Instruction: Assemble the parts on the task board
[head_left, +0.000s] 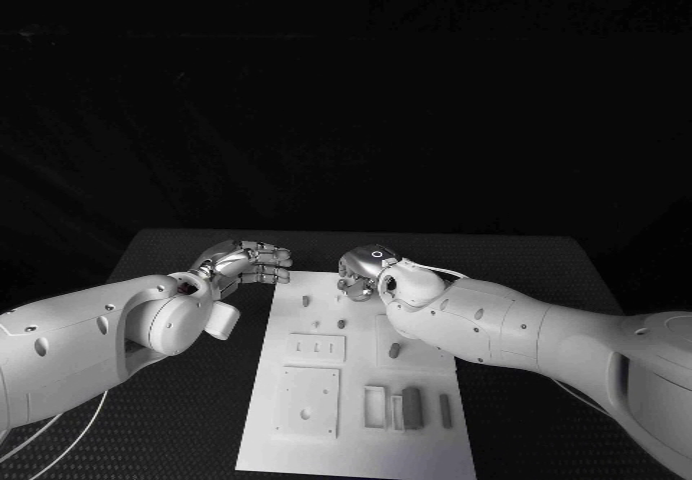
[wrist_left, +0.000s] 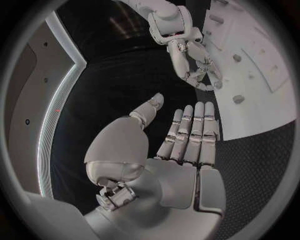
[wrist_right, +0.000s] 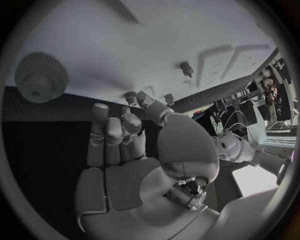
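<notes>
Black table (head_left: 173, 250) carries the white task board (head_left: 361, 440) at its middle in the head view, grey parts (head_left: 411, 408) lying on its near end. Left wrist view: the left hand (wrist_left: 181, 145) is spread flat, holding nothing. Right wrist view: the right hand (wrist_right: 125, 150) hangs over the board's far edge, fingertips pinching a small grey knurled part, near a knurled grey knob (wrist_right: 40, 77).

We've got the white task board (head_left: 361, 400) lying flat in the middle of the table, long side running near to far. On its near right sit a few upright grey slat-like parts (head_left: 411, 408). Small pegs (head_left: 342, 324) dot the far half, and a knurled round knob (wrist_right: 40, 77) sits on the far end.
</notes>
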